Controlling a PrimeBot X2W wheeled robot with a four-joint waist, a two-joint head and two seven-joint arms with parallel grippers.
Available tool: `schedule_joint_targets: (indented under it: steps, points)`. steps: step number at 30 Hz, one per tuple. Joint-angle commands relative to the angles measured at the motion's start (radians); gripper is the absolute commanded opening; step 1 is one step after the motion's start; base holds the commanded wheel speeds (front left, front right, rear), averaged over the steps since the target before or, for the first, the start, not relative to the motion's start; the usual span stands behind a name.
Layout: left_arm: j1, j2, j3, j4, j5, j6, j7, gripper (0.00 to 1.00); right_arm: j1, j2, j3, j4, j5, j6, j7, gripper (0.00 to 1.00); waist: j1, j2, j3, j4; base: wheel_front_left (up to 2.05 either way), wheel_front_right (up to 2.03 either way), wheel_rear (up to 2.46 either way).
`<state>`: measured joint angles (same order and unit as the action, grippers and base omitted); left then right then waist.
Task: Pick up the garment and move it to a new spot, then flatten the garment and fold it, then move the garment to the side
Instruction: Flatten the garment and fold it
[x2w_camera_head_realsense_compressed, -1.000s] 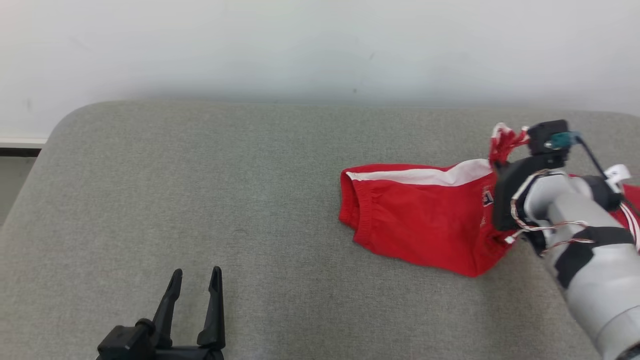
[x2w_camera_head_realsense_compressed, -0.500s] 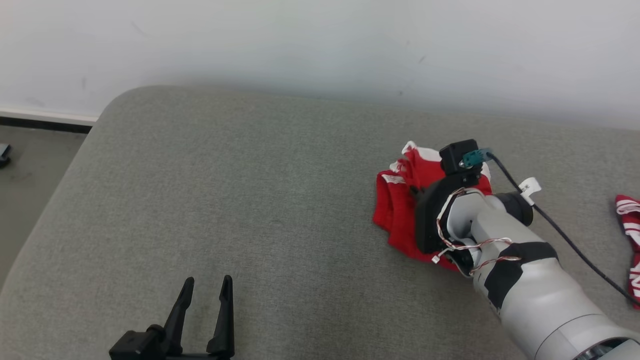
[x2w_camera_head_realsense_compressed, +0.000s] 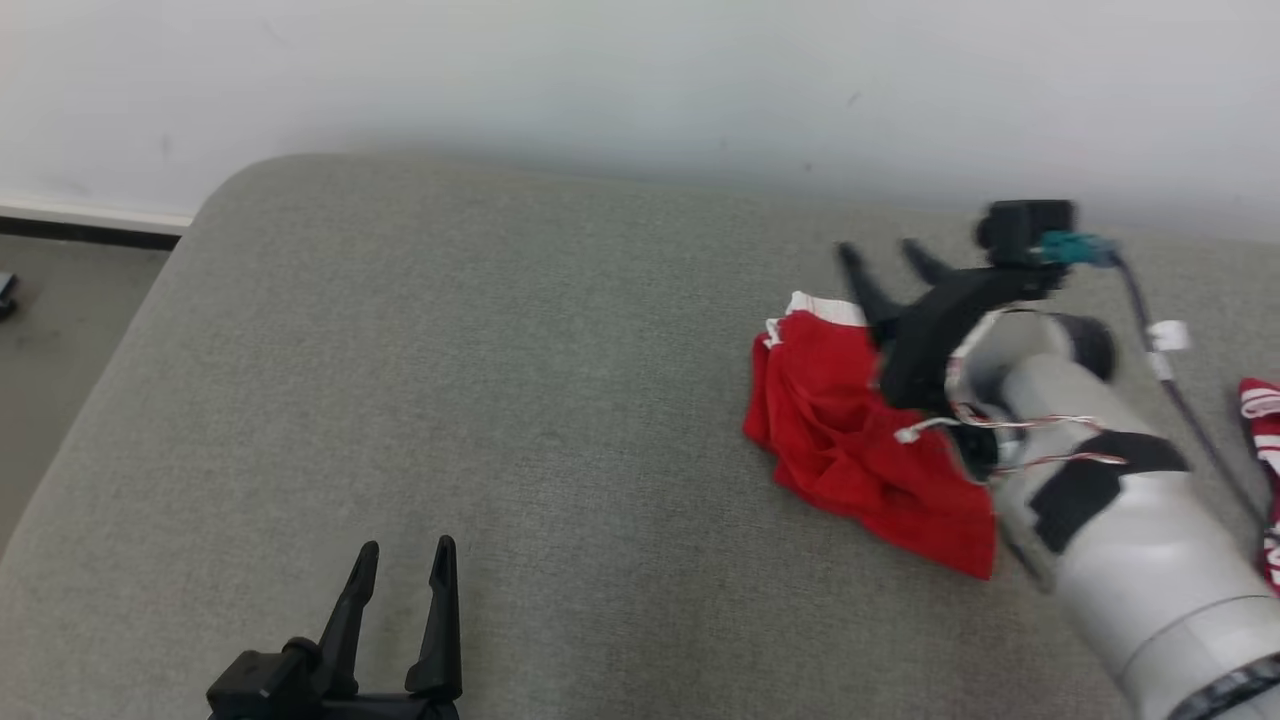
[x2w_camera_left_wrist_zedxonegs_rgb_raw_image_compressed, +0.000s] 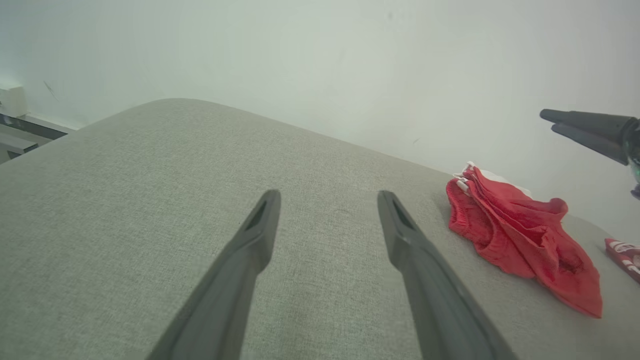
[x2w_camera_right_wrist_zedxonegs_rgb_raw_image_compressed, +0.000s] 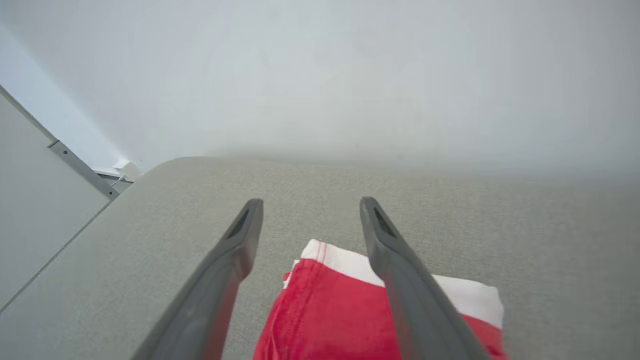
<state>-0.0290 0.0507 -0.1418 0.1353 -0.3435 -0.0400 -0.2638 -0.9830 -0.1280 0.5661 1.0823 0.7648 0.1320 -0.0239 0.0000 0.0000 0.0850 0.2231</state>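
Note:
The garment (x2w_camera_head_realsense_compressed: 850, 440) is a red piece with white trim, lying crumpled in a heap on the grey cushion (x2w_camera_head_realsense_compressed: 500, 400). In the left wrist view the garment (x2w_camera_left_wrist_zedxonegs_rgb_raw_image_compressed: 520, 235) lies off to the right. My right gripper (x2w_camera_head_realsense_compressed: 890, 255) hangs open just above the heap's far edge, nothing between its fingers. Seen from the right wrist, the garment (x2w_camera_right_wrist_zedxonegs_rgb_raw_image_compressed: 325, 310) lies loose below the spread fingers (x2w_camera_right_wrist_zedxonegs_rgb_raw_image_compressed: 240, 235). My left gripper (x2w_camera_head_realsense_compressed: 400, 555) rests open near the cushion's front left, well apart from the cloth; the same gripper (x2w_camera_left_wrist_zedxonegs_rgb_raw_image_compressed: 327, 200) holds nothing.
A second red and white striped cloth (x2w_camera_head_realsense_compressed: 1262, 420) lies at the right edge of the cushion. A pale wall (x2w_camera_head_realsense_compressed: 640, 80) runs behind the cushion. Floor and a dark baseboard (x2w_camera_head_realsense_compressed: 90, 235) show past the cushion's rounded left corner.
My right gripper has let go of the garment and risen above it with fingers spread. The garment, spread out a second ago, now lies bunched. The head camera has shifted.

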Motion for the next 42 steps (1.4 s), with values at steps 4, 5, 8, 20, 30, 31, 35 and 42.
schedule_joint_targets:
  steps: [4, 5, 8, 20, 30, 31, 35, 42]
  points:
    - [0.004, 0.0, 0.002, 0.0, 0.005, -0.004, 0.0, 1.0, 0.029, -0.112, 0.006, 0.045, -0.03, -0.003, -0.046, 1.0, 0.0, 0.0, -0.012, -0.042, 0.0, 0.0, 0.0]
    - [0.002, 0.0, 0.0, 0.0, 0.004, -0.005, 0.0, 1.0, 0.038, -0.131, 0.013, 0.059, -0.044, -0.003, -0.052, 0.79, 0.0, 0.0, -0.011, -0.046, 0.0, 0.0, 0.0]
    - [-0.003, 0.0, -0.004, 0.001, 0.002, -0.008, 0.0, 1.0, 0.063, -0.146, 0.025, 0.083, -0.059, -0.003, -0.061, 0.0, 0.0, 0.0, -0.006, -0.051, 0.0, 0.0, 0.0]
    - [-0.017, 0.0, 0.02, 0.014, 0.02, -0.019, 0.0, 1.0, 0.213, -0.005, 0.148, 0.014, -0.064, -0.003, -0.05, 0.0, 0.0, 0.0, 0.004, -0.081, 0.0, 0.0, 0.0]
    - [0.011, 0.0, 0.046, 0.026, 0.03, -0.021, 0.0, 1.0, 0.36, 0.063, 0.271, -0.287, 0.12, -0.003, -0.013, 0.0, 0.0, 0.0, -0.049, -0.135, 0.0, 0.0, 0.0]
    - [0.014, 0.0, 0.05, 0.027, 0.033, -0.021, 0.0, 1.0, 0.367, 0.052, 0.27, -0.312, 0.133, -0.003, -0.026, 0.0, 0.0, 0.0, -0.055, -0.144, 0.0, 0.0, 0.0]
    - [0.019, 0.0, 0.075, 0.037, 0.044, -0.017, 0.0, 1.0, 0.383, -0.003, 0.246, -0.397, 0.139, -0.003, -0.126, 0.0, 0.0, 0.0, -0.082, -0.183, 0.0, 0.0, 0.0]
    - [0.021, 0.0, 0.121, 0.047, 0.061, -0.016, 0.0, 1.0, 0.43, -0.115, 0.104, -0.46, 0.014, -0.003, -0.236, 1.0, 0.0, 0.0, -0.108, -0.253, 0.0, 0.0, 0.0]
